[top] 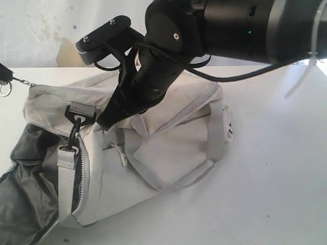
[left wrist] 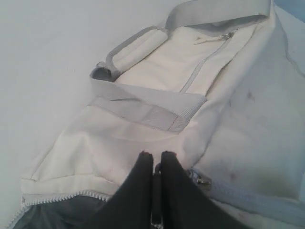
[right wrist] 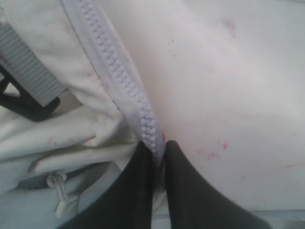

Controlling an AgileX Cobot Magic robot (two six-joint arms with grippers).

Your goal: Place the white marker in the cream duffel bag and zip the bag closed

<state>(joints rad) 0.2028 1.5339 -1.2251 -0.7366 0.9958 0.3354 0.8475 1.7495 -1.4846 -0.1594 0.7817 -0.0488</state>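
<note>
Right wrist view: right claw [right wrist: 157, 144] clamped on cream duffel bag [right wrist: 238, 71]; left claw [left wrist: 156, 155] closed.

We see a white worktop [top: 276, 168] spreading out around the right gripper [top: 101, 123]. It is matt and plain, with a few tiny dark specks on the stretch well away from the gripper. Beyond the gripper, past the worktop's far edge, we meet a pale wall [top: 30, 30] mottled with faint stains. Above and behind the gripper, a ragged tan patch [top: 66, 55] breaks the wall's paint. The light is soft and even, though we notice a glare spot [top: 321, 69] at the worktop's far edge, well apart from the gripper. In the left wrist view we find bare white surface again.
</note>
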